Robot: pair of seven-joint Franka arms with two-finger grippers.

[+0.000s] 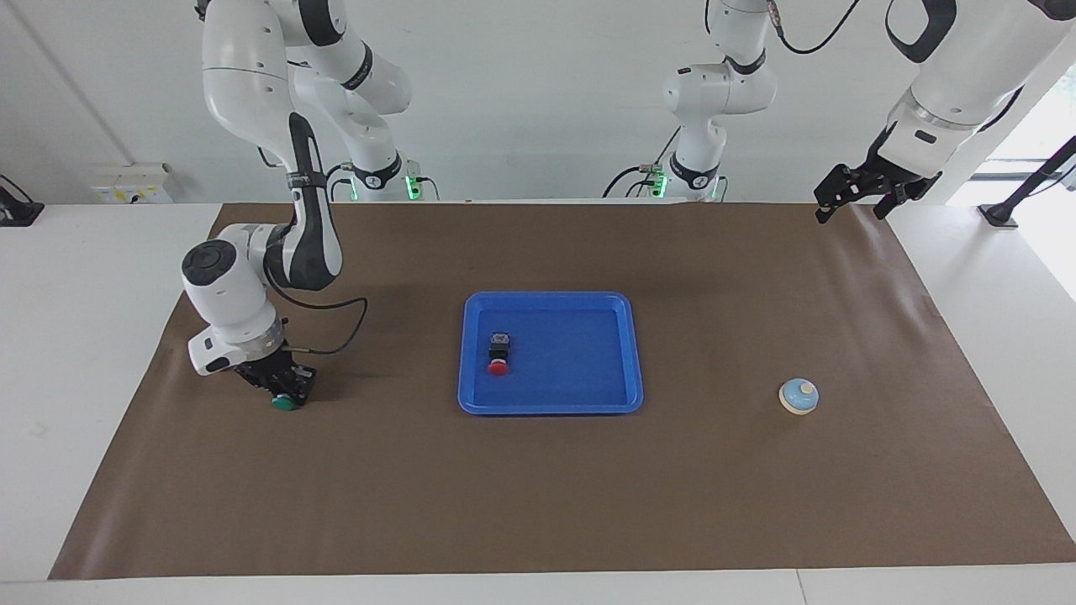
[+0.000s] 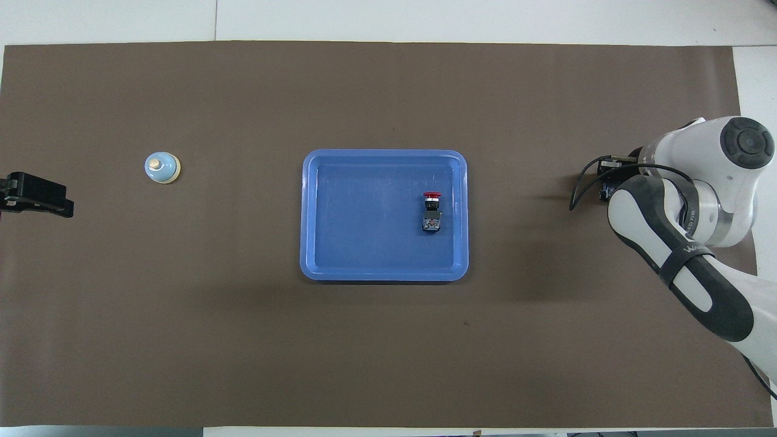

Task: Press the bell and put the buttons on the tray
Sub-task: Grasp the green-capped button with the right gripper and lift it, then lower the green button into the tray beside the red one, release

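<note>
The blue tray lies mid-table, also in the overhead view. The red button lies on its side in the tray, toward the right arm's end. The green button is on the brown mat at the right arm's end, with only its cap showing under my right gripper, which is down on it. In the overhead view the right arm's wrist partly hides both. The bell stands on the mat toward the left arm's end. My left gripper waits raised and open over its end of the mat. The yellow button is out of view.
A brown mat covers the table. The right arm's forearm reaches in over the mat's end, and a black cable loops beside the wrist.
</note>
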